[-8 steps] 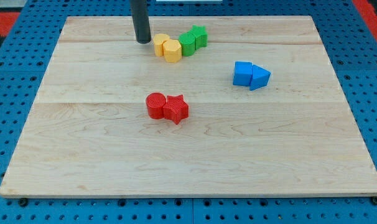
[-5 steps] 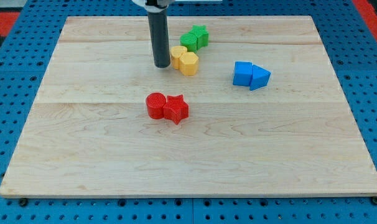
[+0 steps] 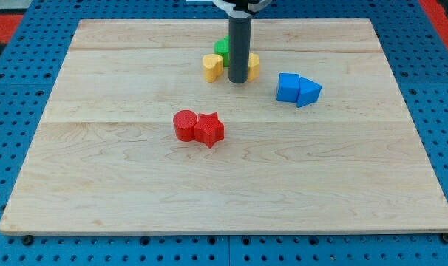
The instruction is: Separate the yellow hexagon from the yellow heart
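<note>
My tip (image 3: 238, 80) stands between two yellow blocks near the view's top centre. The yellow heart (image 3: 212, 66) lies just to the left of the rod, a small gap away. The yellow hexagon (image 3: 253, 66) is on the rod's right side, mostly hidden behind it, touching or nearly touching it. The two yellow blocks are apart, with the rod between them.
A green block (image 3: 222, 47) sits just above the yellow heart, partly hidden by the rod. A blue cube (image 3: 287, 86) and a blue triangle (image 3: 309, 91) touch at the right. A red cylinder (image 3: 185, 125) and a red star (image 3: 209, 128) touch at the centre.
My tip has moved right and come in between the yellow blocks. The hexagon went right with it; the heart stayed at the left. One green block is now hidden behind the rod.
</note>
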You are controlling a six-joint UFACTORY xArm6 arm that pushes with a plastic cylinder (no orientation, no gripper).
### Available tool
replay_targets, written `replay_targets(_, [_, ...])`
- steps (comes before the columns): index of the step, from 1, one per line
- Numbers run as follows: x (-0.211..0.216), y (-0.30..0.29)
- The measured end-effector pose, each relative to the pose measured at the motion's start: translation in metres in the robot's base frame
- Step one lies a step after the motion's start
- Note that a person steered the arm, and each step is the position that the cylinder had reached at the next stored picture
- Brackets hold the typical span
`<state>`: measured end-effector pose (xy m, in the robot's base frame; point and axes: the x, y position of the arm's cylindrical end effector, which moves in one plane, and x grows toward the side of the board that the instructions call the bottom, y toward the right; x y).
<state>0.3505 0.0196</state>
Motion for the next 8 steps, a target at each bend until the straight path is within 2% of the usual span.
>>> replay_targets(1, [-0.014, 0.005])
replay_targets(2, [-0.032, 0.048])
replay_targets(3, [-0.068, 0.056])
replay_targets(4, [-0.085, 0.087])
replay_targets(6, [-0.102, 0.059])
replay_targets(8, [-0.121, 0.131])
